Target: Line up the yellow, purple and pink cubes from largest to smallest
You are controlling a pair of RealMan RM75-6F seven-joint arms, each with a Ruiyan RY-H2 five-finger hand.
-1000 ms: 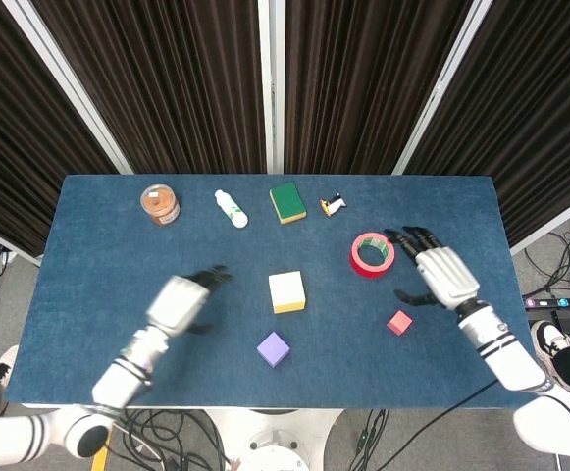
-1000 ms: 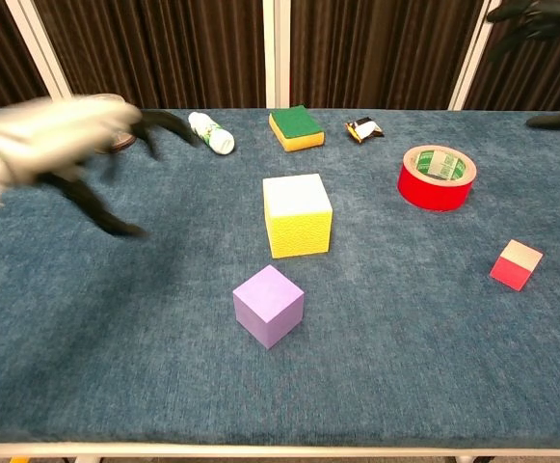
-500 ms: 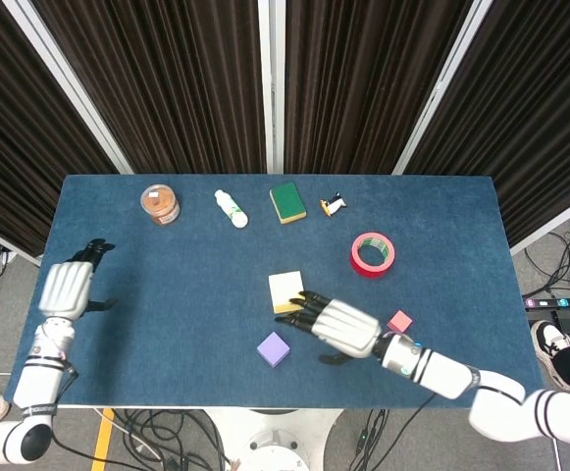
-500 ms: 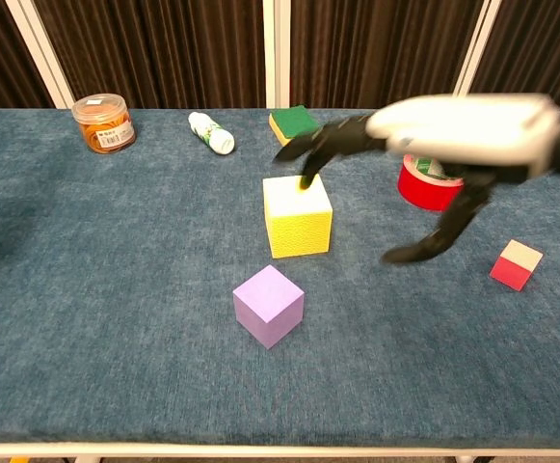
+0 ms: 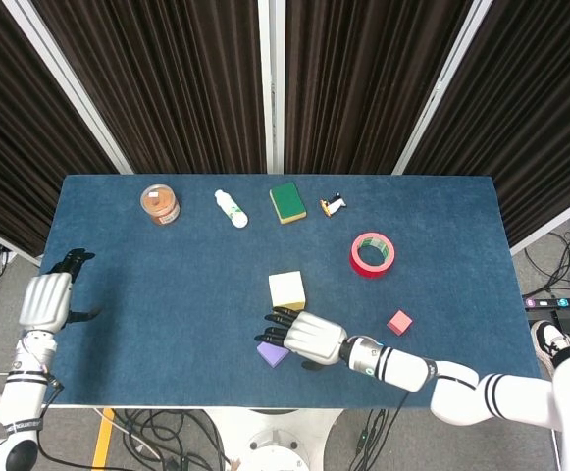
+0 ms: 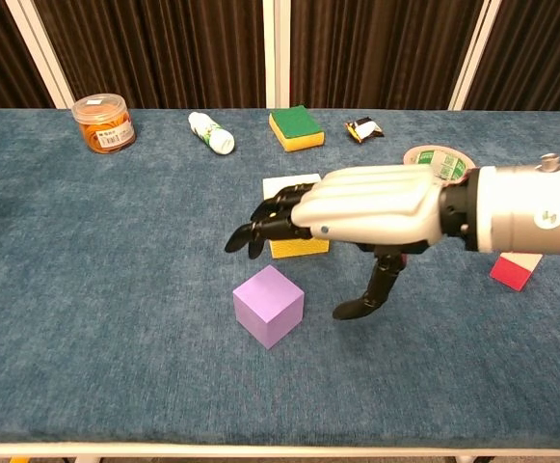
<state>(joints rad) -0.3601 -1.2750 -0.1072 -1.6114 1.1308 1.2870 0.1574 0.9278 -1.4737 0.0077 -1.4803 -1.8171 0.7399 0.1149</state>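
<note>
We've got our right hand (image 6: 357,207) hovering spread and empty over the purple cube (image 6: 268,305), so next we lower and grab it, probably parking it beside the yellow cube (image 5: 286,290).

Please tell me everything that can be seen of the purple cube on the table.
The small purple cube with a matte, foam-like surface sits flat on the blue cloth-covered table, turned so one corner faces the chest camera. It lies nearer the front edge than the larger yellow cube. Its top looks lighter lilac, its sides darker. The right robot hand hovers above it, fingers spread and thumb hanging down beside it. In the chest view nothing touches the cube except the table; in the head view the hand partly covers it.
</note>
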